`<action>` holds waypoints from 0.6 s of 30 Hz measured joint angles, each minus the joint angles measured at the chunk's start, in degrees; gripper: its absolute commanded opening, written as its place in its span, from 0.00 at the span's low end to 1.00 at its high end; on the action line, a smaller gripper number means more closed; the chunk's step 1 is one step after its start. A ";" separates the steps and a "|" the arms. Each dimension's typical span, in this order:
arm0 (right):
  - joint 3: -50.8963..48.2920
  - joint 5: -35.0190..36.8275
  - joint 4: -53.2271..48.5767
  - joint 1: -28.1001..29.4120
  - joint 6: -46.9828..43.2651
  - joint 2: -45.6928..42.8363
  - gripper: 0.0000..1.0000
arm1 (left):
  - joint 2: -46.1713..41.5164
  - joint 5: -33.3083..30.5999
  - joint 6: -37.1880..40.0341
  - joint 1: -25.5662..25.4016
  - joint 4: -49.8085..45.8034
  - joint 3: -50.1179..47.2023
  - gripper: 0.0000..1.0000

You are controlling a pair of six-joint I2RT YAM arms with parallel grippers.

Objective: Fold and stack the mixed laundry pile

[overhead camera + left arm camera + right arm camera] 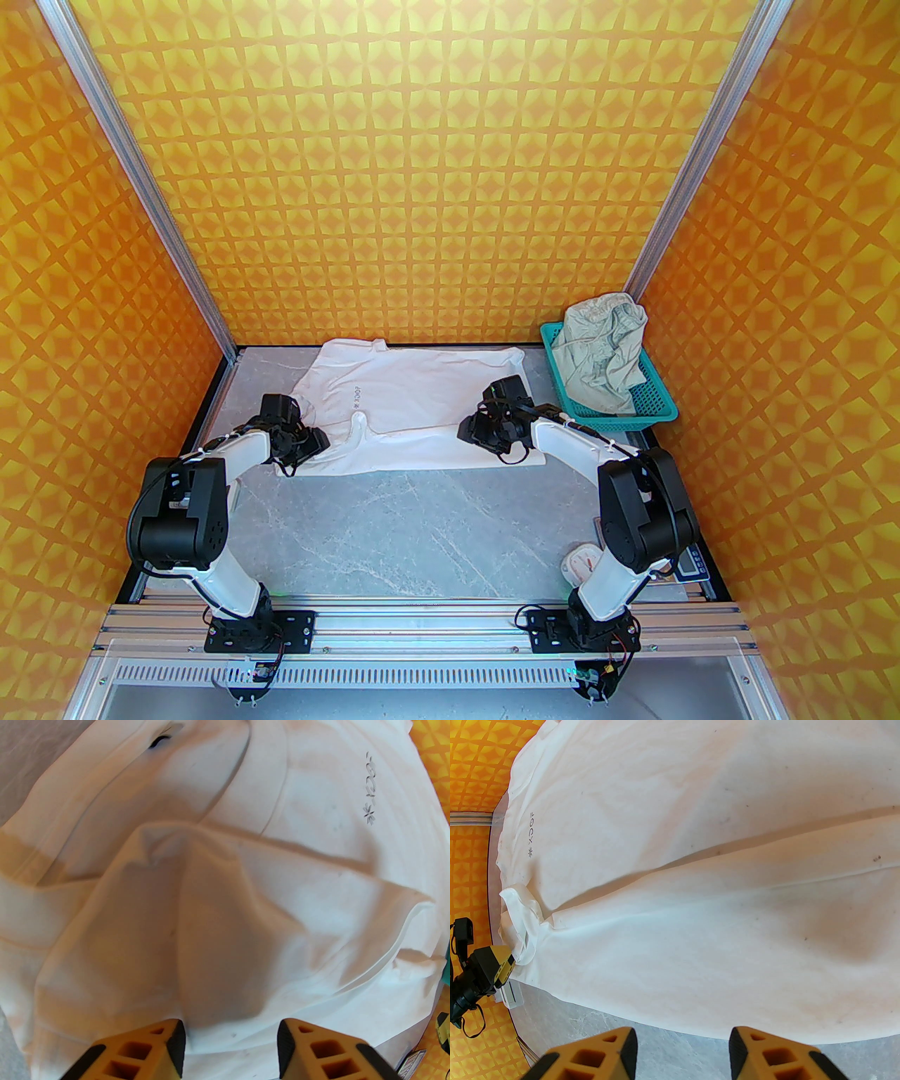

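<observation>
Lying on marbled table [394, 534] between orange walls [422, 176]: T-shirt [415, 394]; left gripper [231, 1031], right gripper [682, 1036] parted.

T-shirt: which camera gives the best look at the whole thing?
The top external view: the T-shirt lies spread on the table, nearly its whole outline visible. The left wrist view gives a close-up of its folds and lettering; the right wrist view shows its near edge and the lettering.
</observation>
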 measured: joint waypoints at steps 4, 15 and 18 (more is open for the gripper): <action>0.00 0.00 -0.02 0.00 0.00 0.00 0.48 | 0.83 0.81 -1.44 -0.55 1.66 -0.02 0.10; 0.00 0.24 -0.04 -0.04 -0.17 0.00 0.48 | 0.68 1.49 -5.03 -0.46 5.88 0.94 0.00; 0.02 0.66 -0.07 -0.72 -0.70 0.00 0.48 | 0.81 1.53 -6.75 0.48 7.21 2.67 0.00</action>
